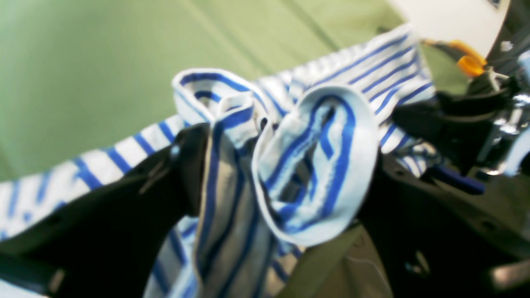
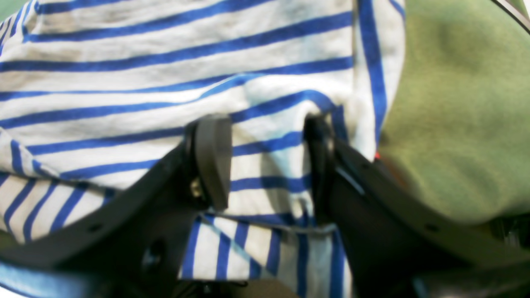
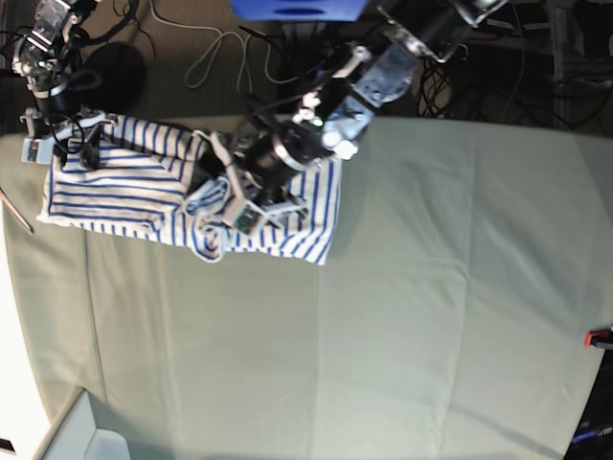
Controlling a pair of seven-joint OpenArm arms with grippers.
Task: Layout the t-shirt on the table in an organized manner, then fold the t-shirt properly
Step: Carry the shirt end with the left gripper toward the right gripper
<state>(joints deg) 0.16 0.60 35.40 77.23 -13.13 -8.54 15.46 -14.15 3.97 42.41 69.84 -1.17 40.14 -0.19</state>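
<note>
The white t-shirt with blue stripes [image 3: 124,192] lies crumpled at the table's [image 3: 383,316] far left corner. My left gripper [image 3: 218,196] is over the shirt's middle. In the left wrist view the left gripper [image 1: 285,157] is part open around a rolled bunch of the t-shirt [image 1: 327,136] above the green cloth table [image 1: 83,62]. My right gripper [image 3: 72,139] is at the shirt's far left edge. In the right wrist view the right gripper [image 2: 265,165] is part open around a fold of the t-shirt [image 2: 165,62], next to the table [image 2: 455,124].
A red clamp [image 3: 599,337] sits on the table's right edge. Cables [image 3: 220,53] and a blue object [image 3: 297,8] lie behind the far edge. A white bin [image 3: 81,436] stands at the near left corner. An orange part [image 1: 468,60] shows beyond the shirt.
</note>
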